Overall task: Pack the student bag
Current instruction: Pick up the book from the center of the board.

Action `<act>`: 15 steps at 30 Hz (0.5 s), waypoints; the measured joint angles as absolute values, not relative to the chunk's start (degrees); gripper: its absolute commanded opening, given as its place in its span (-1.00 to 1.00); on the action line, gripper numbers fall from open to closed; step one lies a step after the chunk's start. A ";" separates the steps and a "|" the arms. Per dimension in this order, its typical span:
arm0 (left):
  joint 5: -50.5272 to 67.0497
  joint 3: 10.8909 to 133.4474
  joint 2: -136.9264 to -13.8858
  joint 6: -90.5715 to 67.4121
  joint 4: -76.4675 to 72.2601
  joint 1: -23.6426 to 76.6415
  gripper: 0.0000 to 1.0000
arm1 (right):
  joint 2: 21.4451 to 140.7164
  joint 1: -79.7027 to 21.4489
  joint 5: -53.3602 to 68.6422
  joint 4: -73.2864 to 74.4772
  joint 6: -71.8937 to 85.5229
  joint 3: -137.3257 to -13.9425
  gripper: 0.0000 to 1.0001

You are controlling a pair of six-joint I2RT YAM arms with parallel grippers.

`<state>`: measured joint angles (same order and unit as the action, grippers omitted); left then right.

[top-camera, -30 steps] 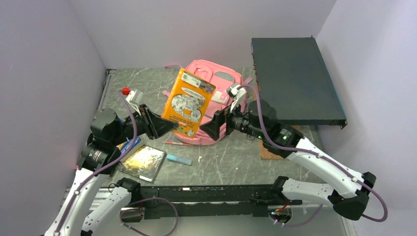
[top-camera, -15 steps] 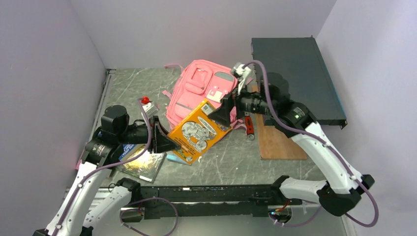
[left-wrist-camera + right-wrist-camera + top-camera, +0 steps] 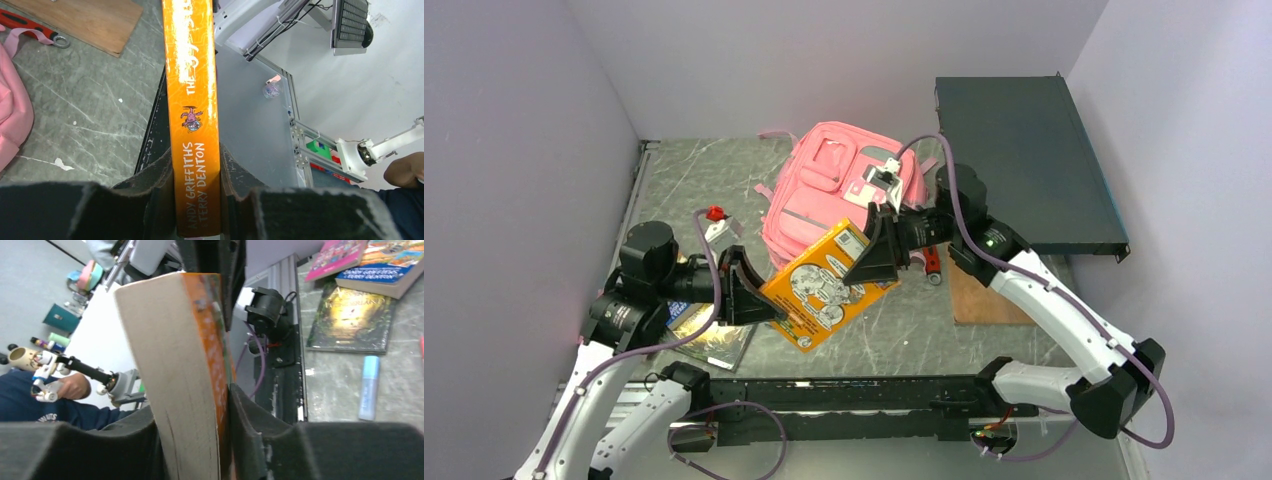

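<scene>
Two grips on orange book (image 3: 824, 288): left end effector (image 3: 764, 300), right end effector (image 3: 869, 265); student bag (image 3: 819, 190) pink, soft, grey-trimmed pockets.

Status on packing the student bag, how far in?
Early. Done: nothing shows inside the student bag, lying flat on the table. In hand: the orange book, raised in front of it, left claw clamping its spine side, right claw its page side. Left: getting that book in, then presumably the books and blue stick also on the table.
</scene>
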<state>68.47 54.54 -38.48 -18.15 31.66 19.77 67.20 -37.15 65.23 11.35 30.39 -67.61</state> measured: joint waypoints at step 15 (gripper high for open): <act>58.39 40.40 -31.70 -47.40 -2.20 20.03 0.96 | 62.30 -36.75 58.15 -15.90 55.48 -58.41 -1.00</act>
